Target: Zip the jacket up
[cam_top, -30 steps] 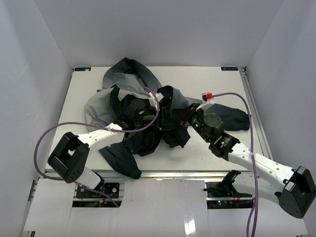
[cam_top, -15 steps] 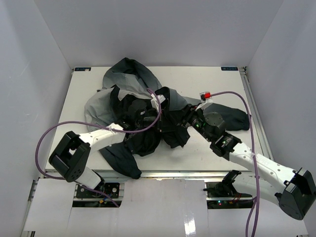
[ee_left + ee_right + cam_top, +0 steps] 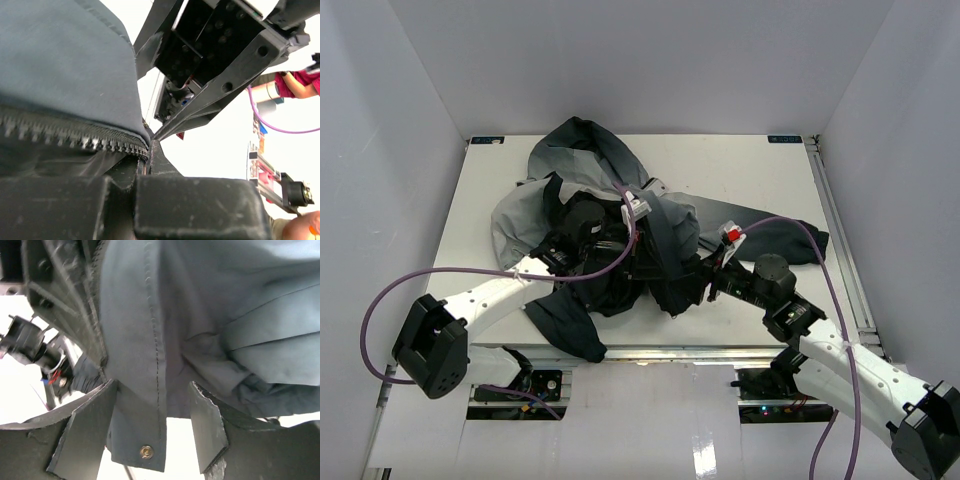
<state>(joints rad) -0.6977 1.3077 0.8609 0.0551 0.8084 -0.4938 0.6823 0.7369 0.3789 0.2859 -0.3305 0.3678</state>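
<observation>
The jacket lies crumpled in the middle of the table, light grey at the hood and dark charcoal toward the front, with one sleeve stretched out to the right. My left gripper is shut on the jacket's front edge, right beside the row of zipper teeth. My right gripper stands open at the jacket's near right edge. A fabric flap with a brass snap hangs loose between its fingers. The zipper slider is not visible.
The white table is closed in by white walls on three sides. A metal rail runs along its right edge. Purple cables loop from both arms over the jacket and the table's near part.
My right gripper has opened, letting go of the fabric, and its arm has drawn back toward the near edge. My left gripper has shut on the zipper edge and shifted slightly toward the near edge.
</observation>
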